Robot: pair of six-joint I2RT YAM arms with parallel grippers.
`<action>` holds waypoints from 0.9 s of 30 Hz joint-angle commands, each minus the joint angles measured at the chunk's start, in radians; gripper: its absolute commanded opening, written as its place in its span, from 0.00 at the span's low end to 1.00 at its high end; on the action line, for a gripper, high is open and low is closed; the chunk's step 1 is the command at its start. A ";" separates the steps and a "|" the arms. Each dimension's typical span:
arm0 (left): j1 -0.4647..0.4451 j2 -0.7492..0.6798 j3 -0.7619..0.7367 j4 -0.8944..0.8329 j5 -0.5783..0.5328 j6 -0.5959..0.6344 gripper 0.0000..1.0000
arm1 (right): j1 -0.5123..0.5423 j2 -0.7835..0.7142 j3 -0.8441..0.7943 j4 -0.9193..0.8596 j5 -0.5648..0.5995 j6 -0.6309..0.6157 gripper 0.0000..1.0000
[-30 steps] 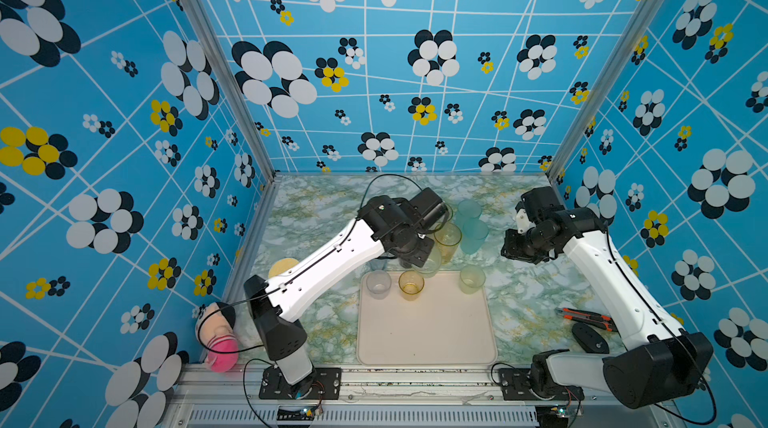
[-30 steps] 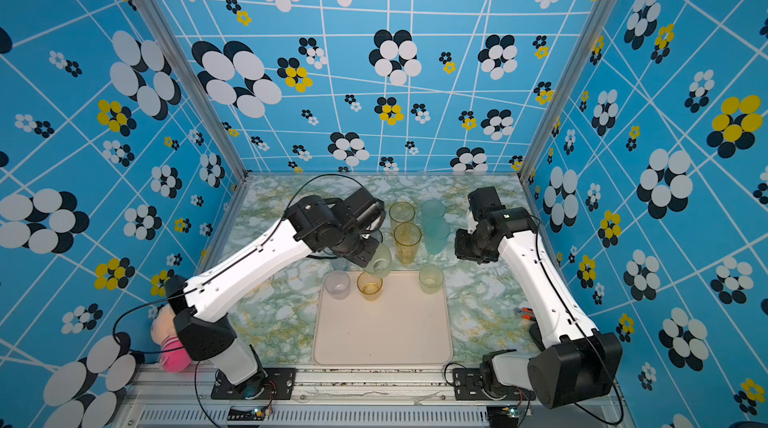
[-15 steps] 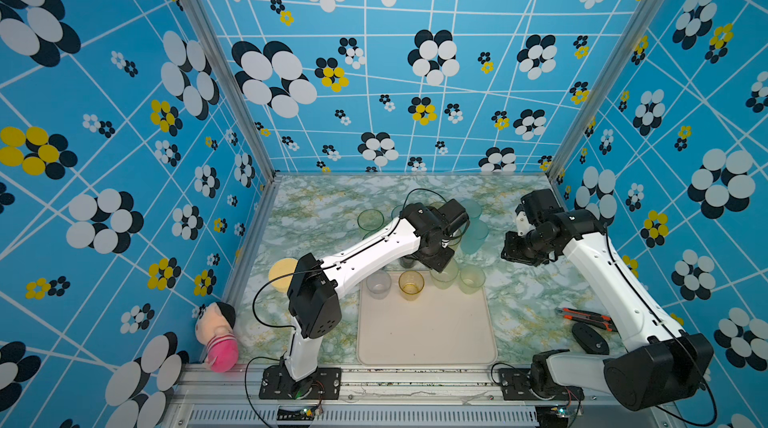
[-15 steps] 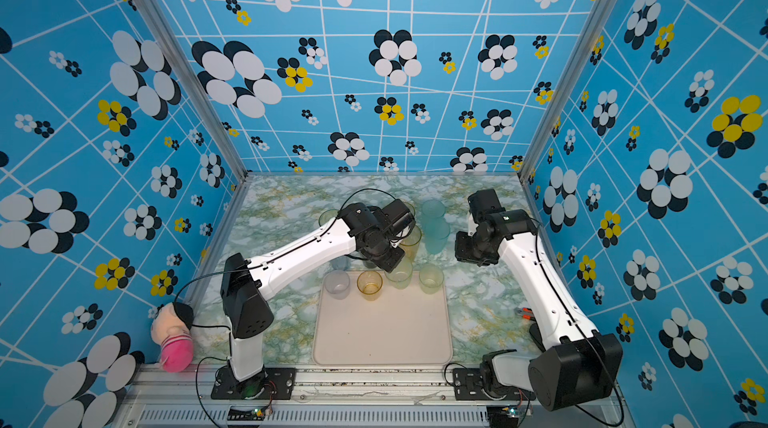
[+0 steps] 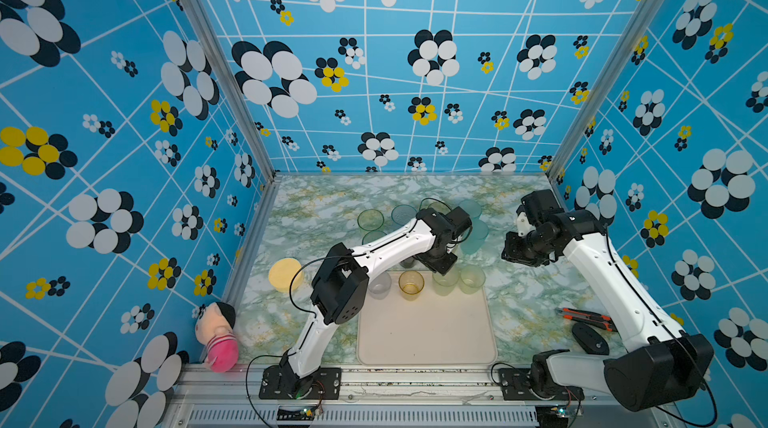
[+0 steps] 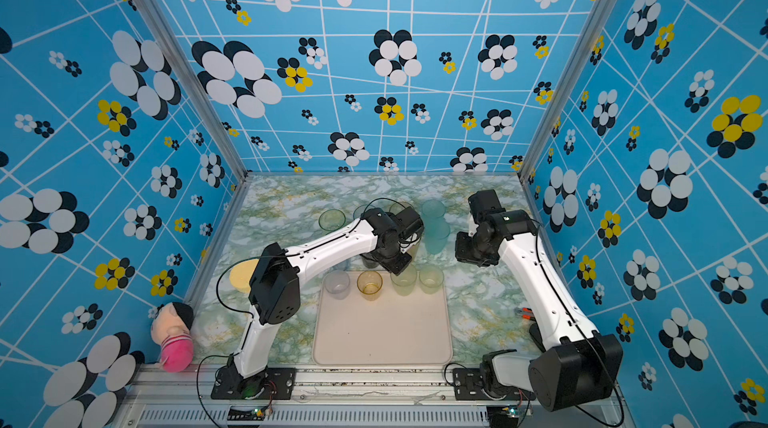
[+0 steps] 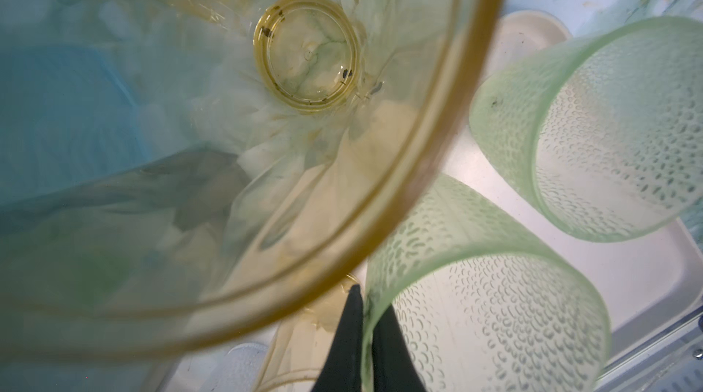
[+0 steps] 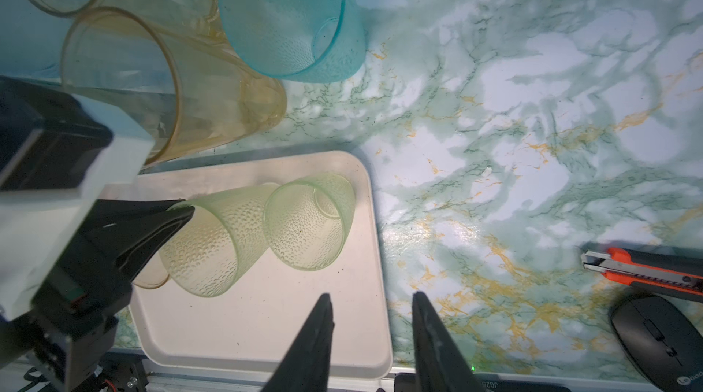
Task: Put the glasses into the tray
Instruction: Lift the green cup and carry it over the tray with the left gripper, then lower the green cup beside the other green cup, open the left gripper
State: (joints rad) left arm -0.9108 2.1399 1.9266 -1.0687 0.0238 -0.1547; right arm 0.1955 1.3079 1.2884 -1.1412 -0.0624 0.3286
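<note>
The cream tray (image 5: 428,334) (image 6: 382,338) lies at the front middle. Along its far edge stand a clear glass (image 5: 380,285), an amber glass (image 5: 411,285) and two short green glasses (image 5: 444,282) (image 5: 471,279). My left gripper (image 5: 442,268) (image 7: 367,302) is shut on the rim of the nearer green glass (image 7: 494,314) (image 8: 213,241), which touches the second green glass (image 8: 308,222). My right gripper (image 5: 513,253) (image 8: 372,295) hangs open and empty above the tray's right edge. Tall glasses stand behind the tray: green (image 5: 370,220), grey (image 5: 403,214), teal (image 5: 471,234) and amber (image 8: 171,85).
A yellow disc (image 5: 284,274) lies left of the tray, and a doll (image 5: 216,336) sits at the front left corner. An orange box cutter (image 5: 586,316) (image 8: 646,270) and a black mouse (image 5: 590,338) (image 8: 662,340) lie at the front right.
My left arm has carried the green glass from the back cluster to the tray's far edge, beside the other green glass, and its elbow has moved right and a little back. The right arm has barely moved.
</note>
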 commanded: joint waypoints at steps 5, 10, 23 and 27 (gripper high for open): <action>0.007 0.031 0.071 -0.038 -0.023 0.039 0.00 | -0.005 -0.012 -0.023 -0.006 0.005 0.024 0.37; 0.007 0.041 0.072 -0.040 -0.039 0.052 0.01 | -0.005 -0.003 -0.020 0.000 0.001 0.031 0.37; 0.007 0.027 0.048 -0.049 -0.058 0.063 0.24 | -0.005 0.001 -0.023 0.024 -0.011 0.051 0.38; 0.007 0.020 0.043 -0.042 -0.042 0.057 0.29 | -0.005 0.001 -0.018 0.026 -0.008 0.055 0.38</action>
State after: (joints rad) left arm -0.9108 2.1616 1.9720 -1.0981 -0.0288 -0.1028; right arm 0.1955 1.3083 1.2747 -1.1187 -0.0628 0.3634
